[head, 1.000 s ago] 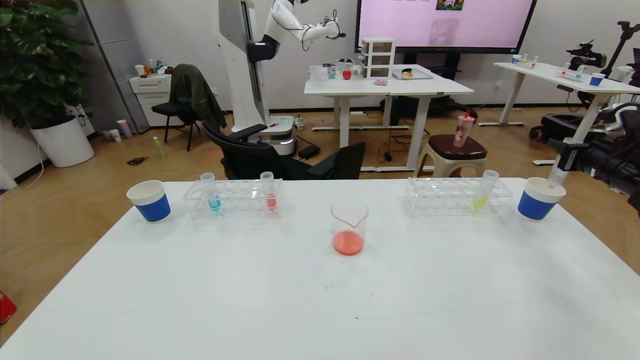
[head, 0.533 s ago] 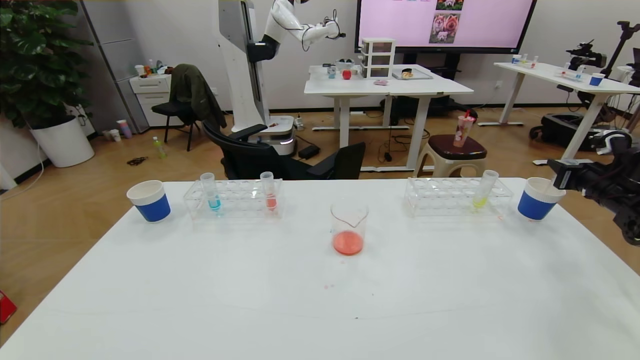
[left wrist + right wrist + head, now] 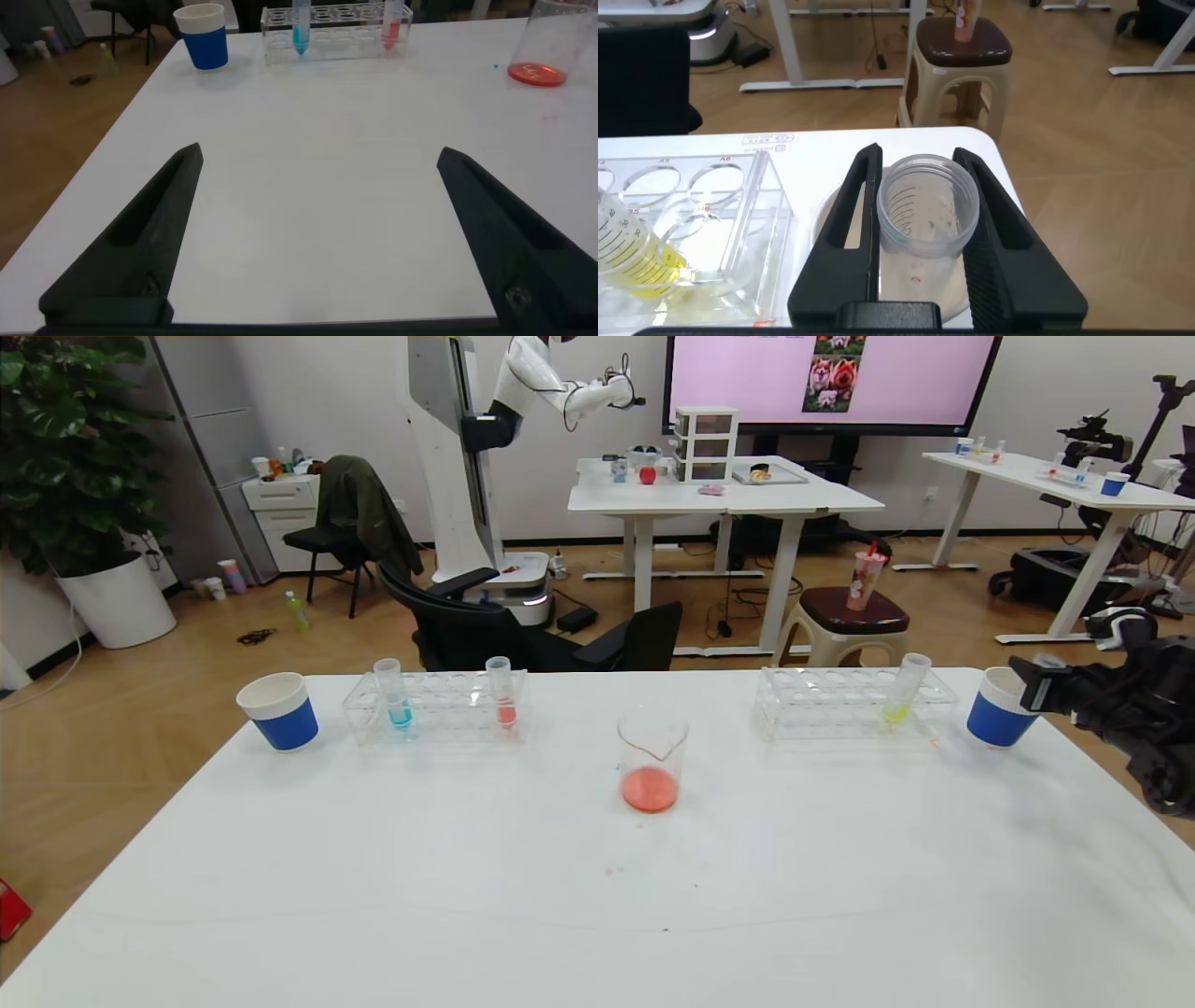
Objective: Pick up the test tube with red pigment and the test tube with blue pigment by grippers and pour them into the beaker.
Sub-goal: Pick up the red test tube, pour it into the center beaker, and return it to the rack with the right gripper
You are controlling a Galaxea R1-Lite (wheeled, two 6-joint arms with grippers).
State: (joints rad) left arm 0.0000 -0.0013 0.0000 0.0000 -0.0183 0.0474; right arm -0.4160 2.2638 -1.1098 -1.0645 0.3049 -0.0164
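My right gripper point(image 3: 1032, 683) is shut on a clear test tube point(image 3: 928, 205) that holds only red traces, its mouth facing the wrist camera point(image 3: 917, 154). It holds the tube down into the right blue-banded paper cup point(image 3: 991, 719). The beaker point(image 3: 652, 761) stands at the table's middle with red liquid at its bottom. The test tube with blue pigment point(image 3: 396, 695) stands in the left rack point(image 3: 439, 709), also in the left wrist view point(image 3: 300, 23). My left gripper point(image 3: 320, 151) is open and empty over bare table, out of the head view.
A tube of salmon-orange liquid point(image 3: 502, 693) stands in the left rack. A tube of yellow-green liquid point(image 3: 904, 691) leans in the right rack point(image 3: 840, 705). Another blue-banded paper cup point(image 3: 278, 711) stands at the far left. The right cup is close to the table's right edge.
My right gripper has come down and to the left with the tube. The tube stood above the right cup's rim a second ago and now sits low inside it.
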